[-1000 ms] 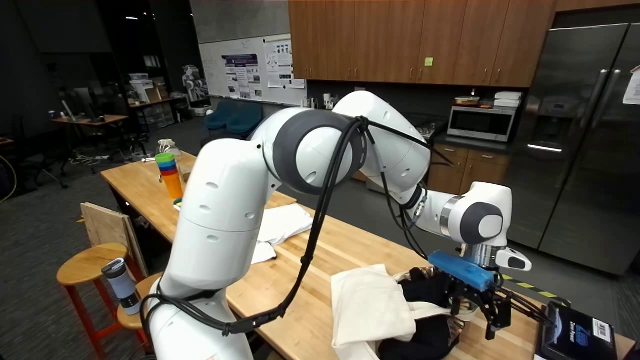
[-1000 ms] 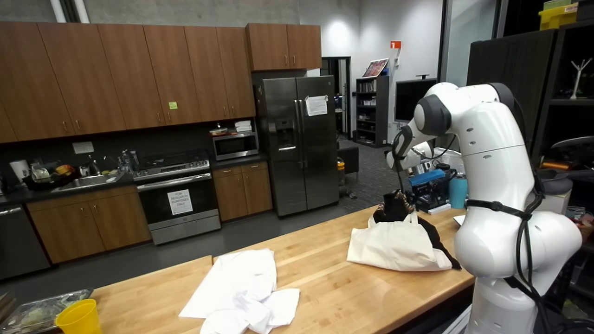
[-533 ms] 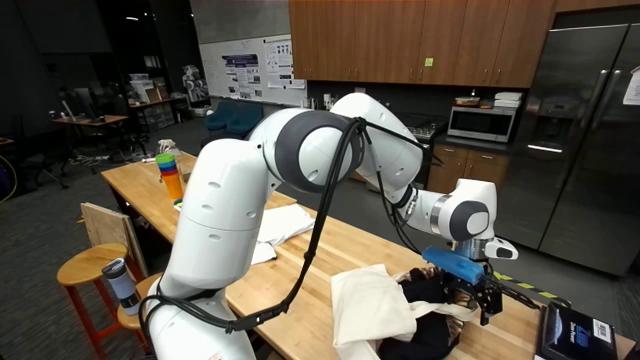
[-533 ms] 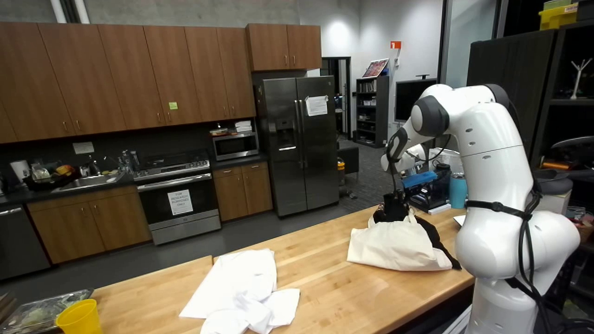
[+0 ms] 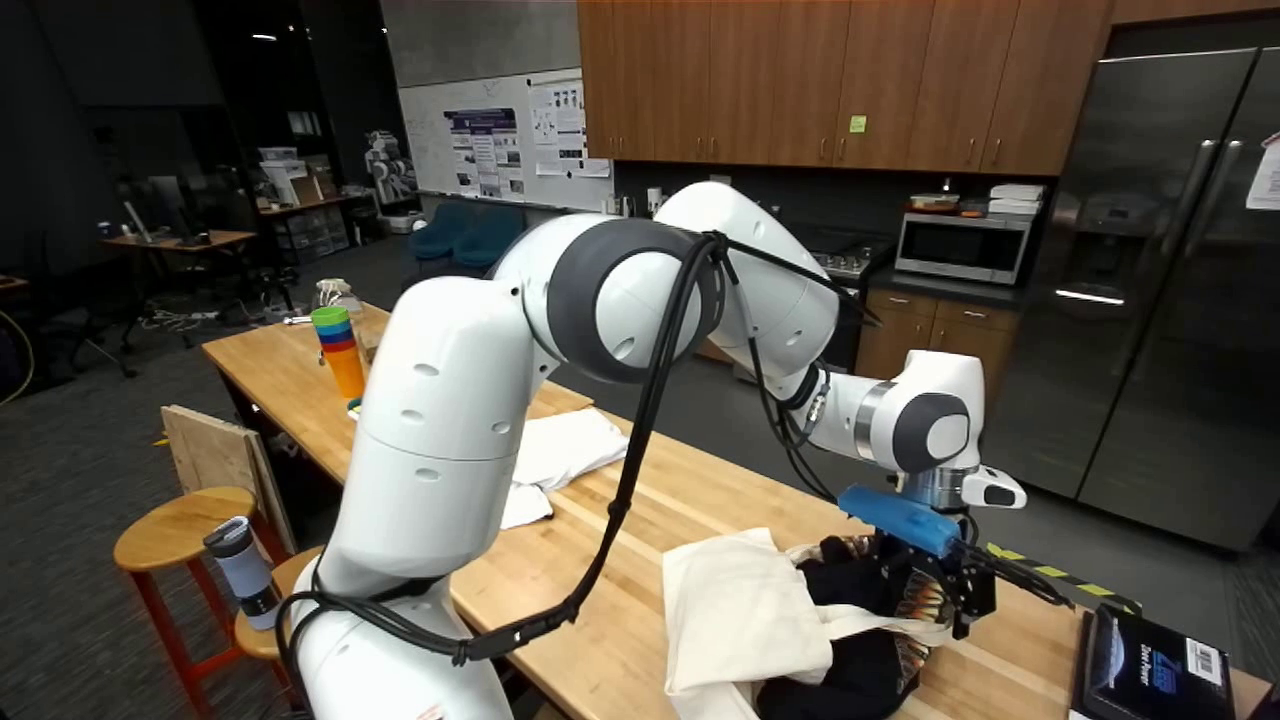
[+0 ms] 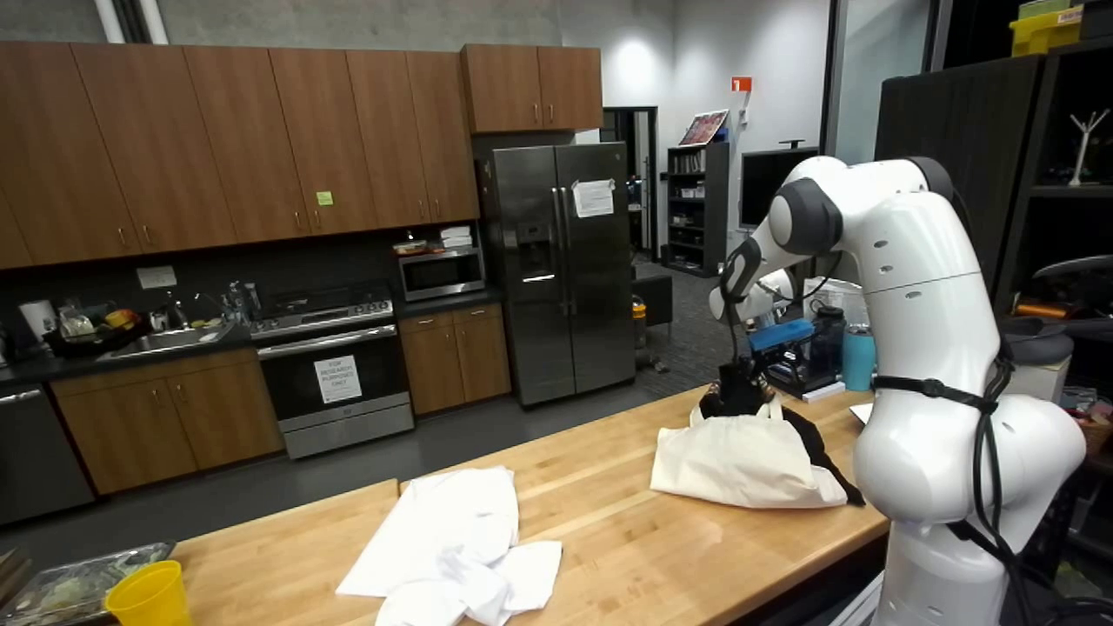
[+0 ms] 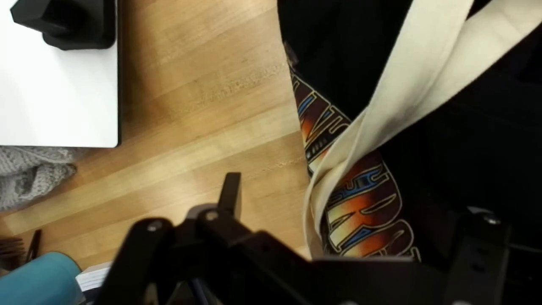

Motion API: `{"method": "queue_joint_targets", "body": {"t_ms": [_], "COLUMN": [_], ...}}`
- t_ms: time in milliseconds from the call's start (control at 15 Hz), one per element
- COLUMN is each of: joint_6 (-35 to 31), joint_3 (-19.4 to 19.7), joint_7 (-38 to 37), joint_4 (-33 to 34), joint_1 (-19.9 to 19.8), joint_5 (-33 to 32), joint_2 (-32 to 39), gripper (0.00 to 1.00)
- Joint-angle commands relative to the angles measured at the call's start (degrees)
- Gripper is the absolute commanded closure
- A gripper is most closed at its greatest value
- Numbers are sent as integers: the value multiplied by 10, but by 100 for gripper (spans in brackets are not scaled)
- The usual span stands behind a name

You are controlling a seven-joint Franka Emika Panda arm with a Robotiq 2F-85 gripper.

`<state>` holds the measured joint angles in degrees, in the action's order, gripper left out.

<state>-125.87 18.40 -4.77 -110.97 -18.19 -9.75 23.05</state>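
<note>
My gripper stands open, its fingers wide apart with nothing held. In the wrist view, a cream strap runs across a black garment between the fingers. Orange and blue printed lettering shows on the garment. One finger is over bare wood; the other is dark against the black fabric, so contact cannot be judged. In both exterior views the strap belongs to a cream tote bag, lying flat and partly over the garment. The gripper hovers at the garment's far end.
A black box lies on the wooden table beyond the gripper. A teal bottle stands near the arm. Nearby are a white flat panel and grey knitted fabric. A white cloth lies farther along.
The gripper has moved away from the black box, toward the tote bag and garment, mostly in the earlier half second, slowing since. Its jaws stayed open. The bag shows little movement.
</note>
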Motion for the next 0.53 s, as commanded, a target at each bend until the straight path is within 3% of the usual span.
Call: {"method": "queue_joint_targets", "body": {"t_ms": [0,467], "joint_6": [27,23], "joint_3": [1,5], "joint_7": [0,5], "joint_4": [-6,-20], "joint_1": [6,2], "joint_5": [-8,-18], "joint_2": [-14,-9], "gripper": [0,0]}}
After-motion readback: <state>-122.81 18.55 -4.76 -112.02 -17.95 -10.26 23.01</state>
